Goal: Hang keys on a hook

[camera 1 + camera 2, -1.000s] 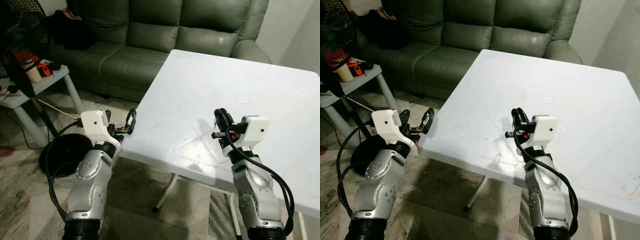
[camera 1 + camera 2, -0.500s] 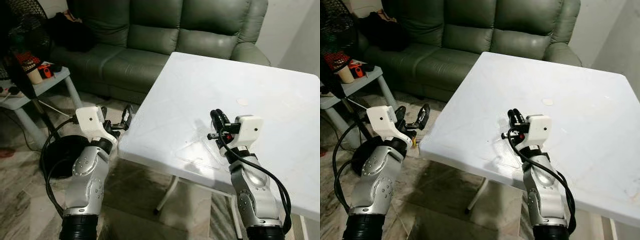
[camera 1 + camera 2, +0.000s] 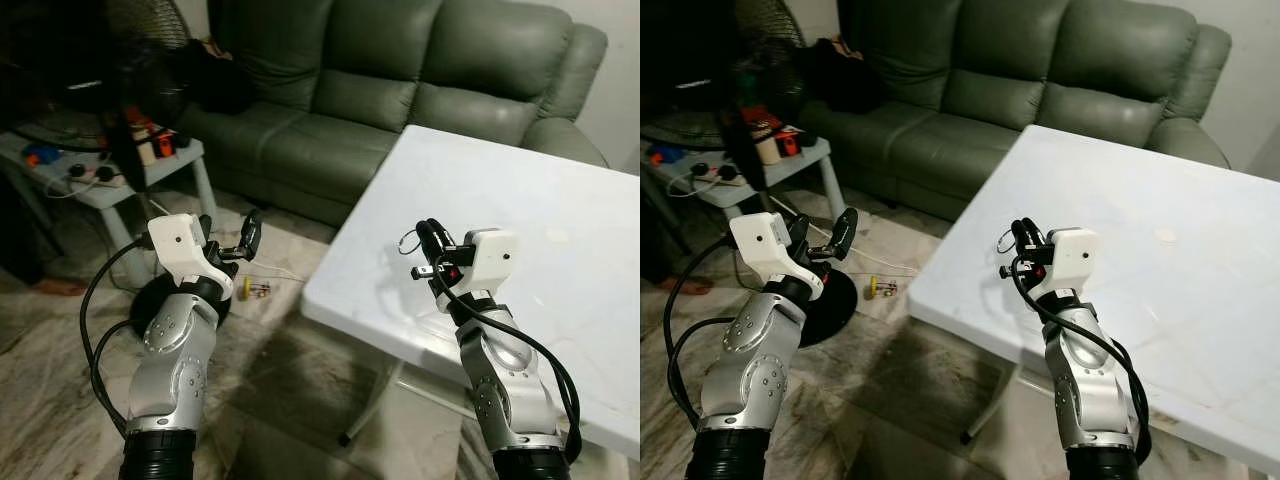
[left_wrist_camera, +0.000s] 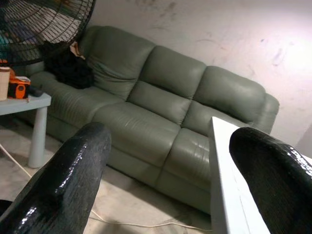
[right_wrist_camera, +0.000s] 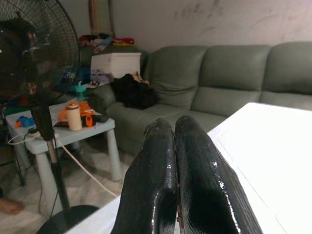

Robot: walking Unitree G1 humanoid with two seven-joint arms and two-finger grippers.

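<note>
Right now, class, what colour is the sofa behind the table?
Grey-green; the sofa shows best in the left wrist view.

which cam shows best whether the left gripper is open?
Left wrist view: the left gripper's two fingers stand wide apart, close up, with the sofa seen between them. Both eye views show it from behind, above the floor left of the table, fingers spread but small.
</note>
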